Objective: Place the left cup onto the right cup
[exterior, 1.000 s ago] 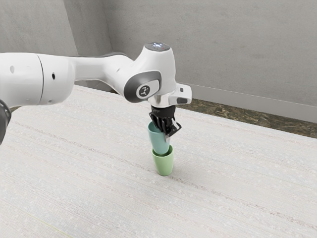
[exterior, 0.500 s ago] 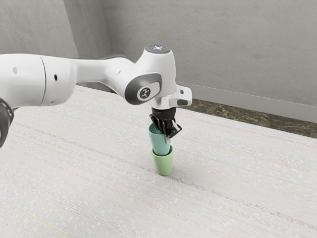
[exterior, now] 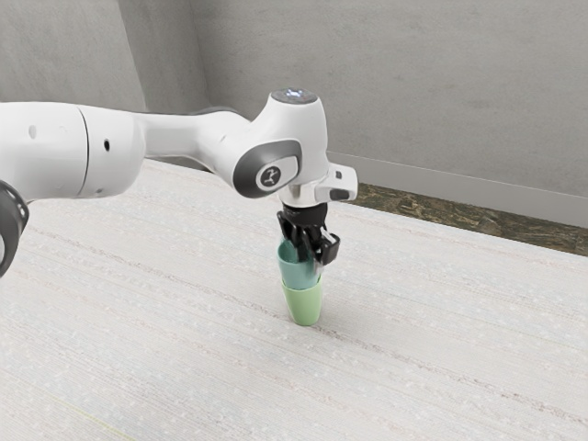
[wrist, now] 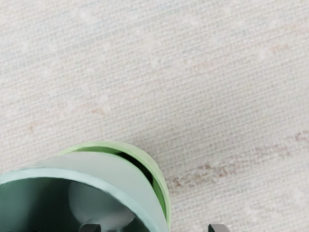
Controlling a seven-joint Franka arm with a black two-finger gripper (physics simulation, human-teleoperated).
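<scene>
A teal cup stands upright, nested inside a light green cup on the table. My gripper hangs straight down over the teal cup's rim. Its fingers stand open, one inside the cup and one outside, apart from the wall. In the wrist view the teal cup lies just under my hand, with the green cup's rim showing around it. One fingertip shows well outside the cups.
The pale woven tabletop spreads wide on all sides of the stacked cups. A grey wall stands behind it, and a dark floor strip runs past the table's far edge.
The teal cup has sunk lower into the green cup. My fingers have spread apart and let go of its rim, and my hand has come down slightly.
</scene>
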